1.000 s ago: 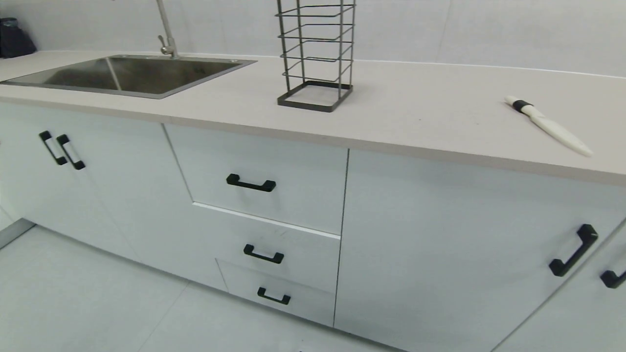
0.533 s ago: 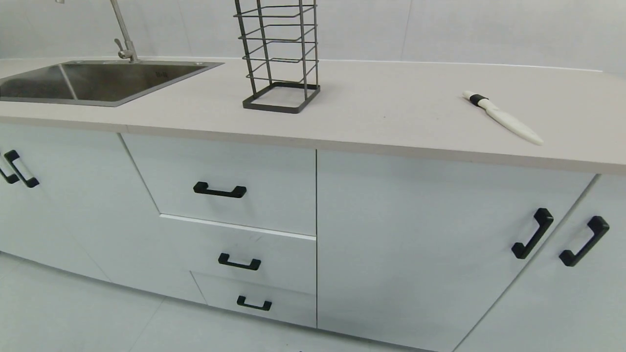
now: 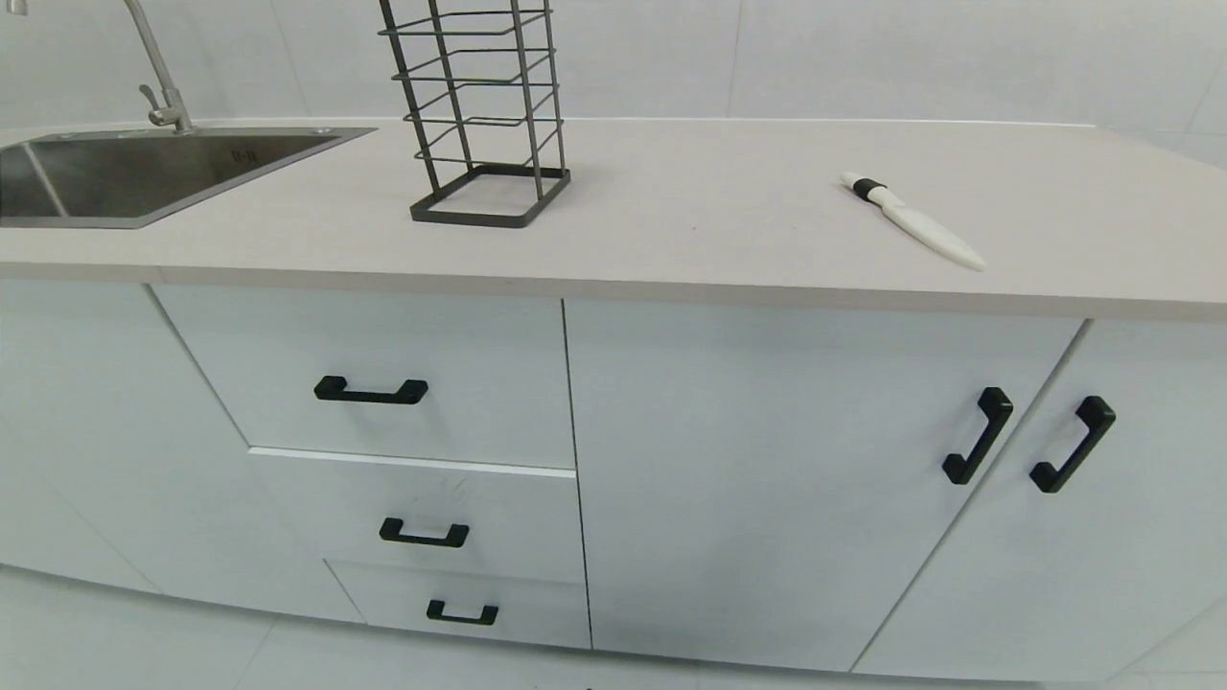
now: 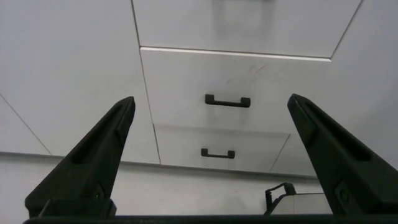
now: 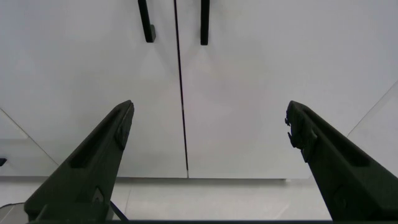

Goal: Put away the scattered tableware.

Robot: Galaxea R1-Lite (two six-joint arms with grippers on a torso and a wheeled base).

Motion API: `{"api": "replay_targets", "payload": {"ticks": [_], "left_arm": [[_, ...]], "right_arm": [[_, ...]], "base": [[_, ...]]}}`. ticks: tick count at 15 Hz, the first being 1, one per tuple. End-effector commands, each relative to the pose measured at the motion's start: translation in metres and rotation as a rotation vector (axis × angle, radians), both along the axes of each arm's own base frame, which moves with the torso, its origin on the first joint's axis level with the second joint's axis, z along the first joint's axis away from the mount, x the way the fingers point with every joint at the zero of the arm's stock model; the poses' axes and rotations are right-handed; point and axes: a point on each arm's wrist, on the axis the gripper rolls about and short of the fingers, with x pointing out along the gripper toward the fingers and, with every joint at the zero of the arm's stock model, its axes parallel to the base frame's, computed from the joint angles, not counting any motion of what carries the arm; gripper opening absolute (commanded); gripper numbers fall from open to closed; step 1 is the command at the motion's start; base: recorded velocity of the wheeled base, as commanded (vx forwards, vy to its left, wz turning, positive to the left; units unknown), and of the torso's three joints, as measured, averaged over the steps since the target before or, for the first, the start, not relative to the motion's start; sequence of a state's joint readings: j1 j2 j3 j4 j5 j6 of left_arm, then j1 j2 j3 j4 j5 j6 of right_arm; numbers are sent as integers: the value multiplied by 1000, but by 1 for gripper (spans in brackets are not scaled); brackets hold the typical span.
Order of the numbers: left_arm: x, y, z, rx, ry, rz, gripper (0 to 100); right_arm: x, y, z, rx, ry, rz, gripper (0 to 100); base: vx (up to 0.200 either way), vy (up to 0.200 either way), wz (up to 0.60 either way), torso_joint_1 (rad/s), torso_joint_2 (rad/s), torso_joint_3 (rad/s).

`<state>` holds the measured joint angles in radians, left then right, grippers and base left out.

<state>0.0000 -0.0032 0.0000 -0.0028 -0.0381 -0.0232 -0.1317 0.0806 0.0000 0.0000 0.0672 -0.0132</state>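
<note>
Light grey countertop (image 3: 729,230) runs across the upper half of the head view, w/ pale tiled wall (image 3: 863,57) behind it. White knife (image 3: 911,220) w/ a black band near its far end lies flat on the counter, upper right of centre, angled diagonally and well apart from everything else. Dark wire rack (image 3: 479,115) stands upright on the counter, upper left of centre, nothing visible inside. Steel sink (image 3: 144,168) is set into the counter at far upper left, w/ faucet (image 3: 158,77) rising behind it. Below the counter are white cabinet fronts: a stack of 3 drawers at lower left w/ black handles, top (image 3: 371,390), mid (image 3: 424,533), bottom (image 3: 462,613). To the right is a plain door, then 2 black door handles (image 3: 978,436) (image 3: 1072,444) side by side at right. Pale floor (image 3: 115,632) shows at bottom left. Left gripper (image 4: 211,101) has fingers spread wide, holding nothing, facing the lower drawer fronts. Right gripper (image 5: 209,107) is also spread wide and empty, facing the seam between 2 white doors.
</note>
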Motion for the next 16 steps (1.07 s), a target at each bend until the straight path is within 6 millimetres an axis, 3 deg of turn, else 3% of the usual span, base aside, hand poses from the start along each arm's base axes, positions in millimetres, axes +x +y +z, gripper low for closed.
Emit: {"api": "replay_targets", "payload": {"ticks": [1,9,12,16], "left_arm": [[0,0,0,-1,1,0,100],[0,0,0,-1,3,0,100],[0,0,0,-1,3,-2,100],[0,0,0,-3,3,-3,100]], "right_arm": [[0,0,0,-1,1,0,100],[0,0,0,-1,1,0,100],[0,0,0,1,1,0,100],[0,0,0,1,1,0,100]], "base": [[0,0,-600,2,2,2],[0,0,-75,0,0,1],[200,0,0,2,4,1],[0,0,0,0,0,0]]}}
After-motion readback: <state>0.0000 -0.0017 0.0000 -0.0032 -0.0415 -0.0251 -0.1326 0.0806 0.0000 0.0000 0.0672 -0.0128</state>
